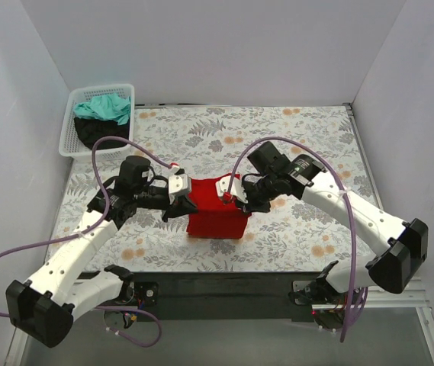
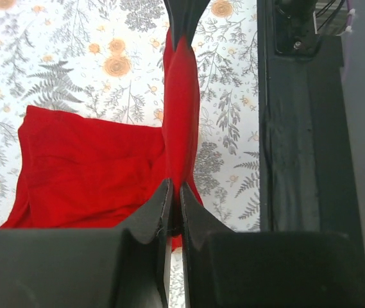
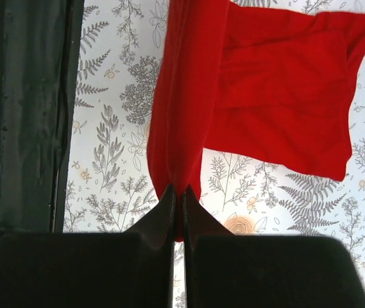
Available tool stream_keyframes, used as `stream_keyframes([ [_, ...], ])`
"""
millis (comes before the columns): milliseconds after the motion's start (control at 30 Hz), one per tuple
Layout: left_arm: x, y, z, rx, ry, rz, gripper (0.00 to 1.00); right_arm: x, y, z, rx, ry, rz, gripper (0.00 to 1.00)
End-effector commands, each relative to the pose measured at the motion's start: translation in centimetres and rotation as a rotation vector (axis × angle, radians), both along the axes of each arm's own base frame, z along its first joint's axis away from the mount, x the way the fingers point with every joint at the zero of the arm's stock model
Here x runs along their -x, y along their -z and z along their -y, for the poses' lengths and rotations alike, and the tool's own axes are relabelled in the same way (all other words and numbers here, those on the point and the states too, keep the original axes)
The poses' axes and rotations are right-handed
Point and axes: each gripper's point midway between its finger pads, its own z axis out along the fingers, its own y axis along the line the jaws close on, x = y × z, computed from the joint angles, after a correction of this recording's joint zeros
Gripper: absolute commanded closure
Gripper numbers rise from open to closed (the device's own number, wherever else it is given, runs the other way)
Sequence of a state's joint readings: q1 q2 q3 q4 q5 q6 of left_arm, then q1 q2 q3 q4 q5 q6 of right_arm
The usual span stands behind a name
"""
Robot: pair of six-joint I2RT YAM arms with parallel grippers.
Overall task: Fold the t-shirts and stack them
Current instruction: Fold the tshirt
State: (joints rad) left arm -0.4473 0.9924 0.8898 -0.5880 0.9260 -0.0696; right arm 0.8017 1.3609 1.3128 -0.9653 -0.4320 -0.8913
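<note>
From above, the red t-shirt (image 1: 217, 219) lies on the bench (image 1: 293, 130) between both arms, its lifted edge running side to side. Left wrist: the left pincer (image 2: 174, 192) pinches that edge. Right wrist: the right pincer (image 3: 177, 196) pinches it too, maybe pulled tight.

Floral-print table (image 1: 300, 130), white lattice basket (image 1: 65, 134) at far-left corner, red t-shirt (image 1: 217, 219) partly resting near the middle

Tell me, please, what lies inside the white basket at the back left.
In the basket a crumpled teal shirt lies on top of a black shirt. Anything beneath them, and the basket's floor, is covered.
</note>
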Motion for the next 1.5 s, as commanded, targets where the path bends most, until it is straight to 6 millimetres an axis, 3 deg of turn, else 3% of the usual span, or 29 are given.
stream_keyframes([
  [0, 0.7, 1.3, -0.6, -0.026, -0.039, -0.112, 1.0, 0.6, 1.0, 1.9, 0.111, 0.057, -0.082, 0.99],
  [200, -1.7, 1.9, -0.8, -0.032, -0.095, -0.113, 1.0, -0.7, 3.0, 1.4, 0.173, 0.032, -0.096, 0.99],
  [467, -3.7, 2.0, -1.1, -0.036, -0.109, -0.101, 1.0, -3.9, 1.2, -0.2, 0.128, 0.029, -0.039, 0.99],
  [667, -7.8, 0.9, -1.5, -0.013, -0.138, -0.097, 1.0, -7.1, 1.0, -0.7, 0.135, 0.023, 0.008, 0.99],
  [800, -10.7, 1.7, -1.9, -0.01, -0.152, -0.122, 1.0, -10.2, 0.4, -1.6, 0.127, 0.01, 0.071, 0.99],
  [833, -11.6, 2.8, -2.2, -0.016, -0.165, -0.151, 1.0, -11.1, 1.4, -1.9, 0.142, 0.009, 0.059, 0.99],
  [900, -13.4, 3.0, -2.2, -0.01, -0.183, -0.14, 1.0, -13.3, 1.7, -2.1, 0.139, 0.022, 0.068, 0.99],
  [933, -14.3, 3.5, -2.6, -0.009, -0.205, -0.157, 1.0, -15.1, 2.3, -2.4, 0.138, 0.04, 0.061, 0.99],
  [967, -15.1, 4.9, -2.7, -0.018, -0.218, -0.191, 1.0, -16.0, 2.8, -2.6, 0.137, 0.048, 0.052, 0.99],
  [1000, -16.4, 5.2, -3.0, -0.018, -0.235, -0.186, 1.0, -16.8, 4.7, -2.9, 0.153, 0.05, 0.017, 0.99],
  [1033, -17.1, 5.7, -3.3, -0.019, -0.247, -0.194, 1.0, -18.0, 4.6, -3.2, 0.141, 0.06, 0.029, 0.99],
  [1067, -17.9, 7.3, -3.4, -0.03, -0.259, -0.228, 1.0, -18.5, 5.4, -3.2, 0.15, 0.06, 0.021, 0.99],
  [1100, -18.8, 7.8, -3.6, -0.03, -0.269, -0.223, 1.0, -18.9, 7.2, -3.4, 0.17, 0.055, -0.005, 0.99],
  [1133, -19.8, 8.3, -3.7, -0.047, -0.29, -0.215, 1.0, -19.2, 7.8, -3.6, 0.173, 0.056, -0.013, 0.99],
  [1167, -20.5, 10.0, -3.8, -0.061, -0.298, -0.245, 1.0, -19.8, 8.2, -3.7, 0.174, 0.06, -0.015, 0.99],
  [1200, -21.1, 10.4, -4.0, -0.064, -0.308, -0.251, 1.0, -20.0, 9.8, -3.8, 0.192, 0.061, -0.041, 0.99],
  [1267, -22.4, 11.7, -4.2, -0.077, -0.348, -0.269, 1.0, -20.9, 10.6, -4.2, 0.192, 0.073, -0.038, 0.99],
  [1300, -22.6, 13.2, -4.3, -0.09, -0.356, -0.303, 1.0, -21.3, 11.9, -4.2, 0.204, 0.081, -0.057, 0.99],
  [1467, -23.3, 16.3, -5.0, -0.129, -0.416, -0.367, 1.0, -22.4, 14.4, -4.2, 0.231, 0.136, -0.068, 0.99],
])
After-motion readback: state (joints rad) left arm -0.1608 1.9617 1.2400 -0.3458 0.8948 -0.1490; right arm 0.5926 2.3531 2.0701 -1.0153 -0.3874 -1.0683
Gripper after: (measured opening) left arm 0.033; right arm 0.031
